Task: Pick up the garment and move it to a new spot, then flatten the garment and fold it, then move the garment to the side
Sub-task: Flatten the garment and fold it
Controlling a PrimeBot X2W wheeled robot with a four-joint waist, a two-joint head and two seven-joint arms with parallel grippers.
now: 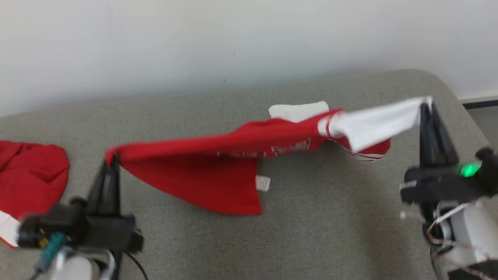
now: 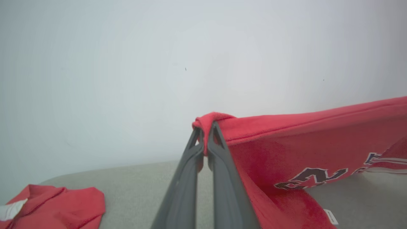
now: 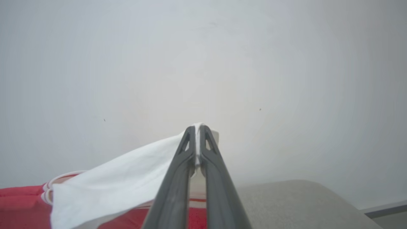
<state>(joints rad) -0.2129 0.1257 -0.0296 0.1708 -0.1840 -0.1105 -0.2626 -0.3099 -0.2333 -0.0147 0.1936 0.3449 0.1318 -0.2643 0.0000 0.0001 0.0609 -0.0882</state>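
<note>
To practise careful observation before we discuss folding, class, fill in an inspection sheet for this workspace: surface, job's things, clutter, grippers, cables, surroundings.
Surface: grey fabric-covered table, far right corner rounded.
Job's things: red garment with white sleeve, stretched between both grippers, a red flap hanging down.
Clutter: second red garment crumpled at the left edge; white piece behind, cannot tell if separate.
Grippers: left gripper shut on a red corner; right gripper shut on the sleeve's end.
Cables: thin wires at the right wrist; dark cable below the left gripper.
Surroundings: pale wall; dark skirting at right.
</note>
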